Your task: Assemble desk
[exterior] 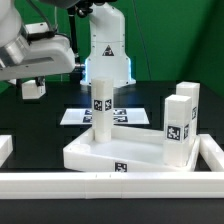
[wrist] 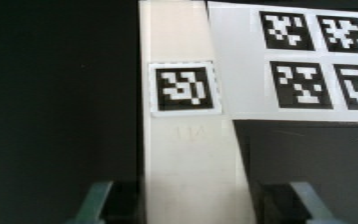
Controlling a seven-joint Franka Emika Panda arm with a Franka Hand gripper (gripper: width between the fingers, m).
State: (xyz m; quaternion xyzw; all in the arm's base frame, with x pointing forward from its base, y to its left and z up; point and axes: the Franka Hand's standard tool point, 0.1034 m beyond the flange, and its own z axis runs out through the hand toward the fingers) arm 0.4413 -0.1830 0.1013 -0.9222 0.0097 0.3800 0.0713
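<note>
The white tray-like desk top [exterior: 95, 156] lies at the front centre. One white tagged leg [exterior: 101, 108] stands upright on its far left part. Two more tagged legs [exterior: 175, 130] [exterior: 188, 104] stand at the exterior view's right, by the top's right corner. A fourth leg is in my gripper. My gripper [exterior: 33, 89] hangs at the upper left, away from the upright leg. In the wrist view the fourth leg [wrist: 181, 110] runs between my fingertips [wrist: 99, 200]. The gripper [wrist: 197, 205] is closed on this leg.
White border rails run along the front [exterior: 110, 183], the right [exterior: 211, 150] and the left [exterior: 4, 148]. The marker board [exterior: 75, 116] lies flat behind the desk top, also in the wrist view [wrist: 309, 60]. The robot base [exterior: 105, 45] stands at the back.
</note>
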